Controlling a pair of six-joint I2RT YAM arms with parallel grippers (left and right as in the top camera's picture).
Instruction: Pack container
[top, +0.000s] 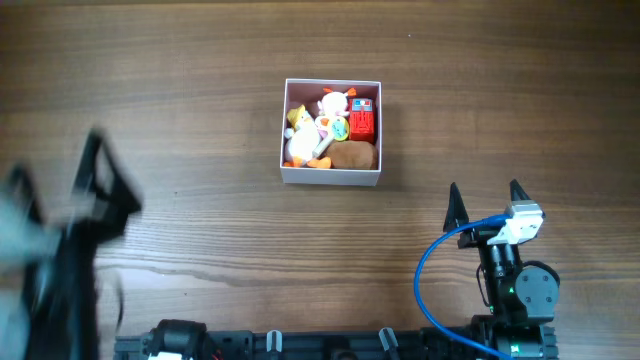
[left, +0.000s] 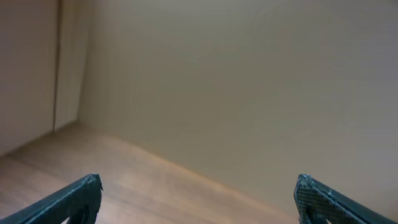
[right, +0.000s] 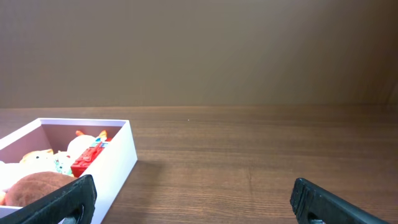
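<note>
The container (top: 331, 177), a square white box with a pink inside, sits at the table's middle. It holds several toys: a white plush (top: 335, 103), a yellow-and-white duck (top: 299, 138), a red block (top: 362, 123) and a brown plush (top: 353, 155). It also shows at the left of the right wrist view (right: 118, 158). My right gripper (top: 487, 197) is open and empty, to the right of and nearer than the container. My left gripper (left: 198, 196) is open and empty; its arm (top: 85, 215) is blurred at the far left.
The wooden table (top: 180, 110) spreads around the container. A blue cable (top: 430, 265) loops by the right arm's base. A plain wall (left: 249, 74) fills the left wrist view beyond the table's edge.
</note>
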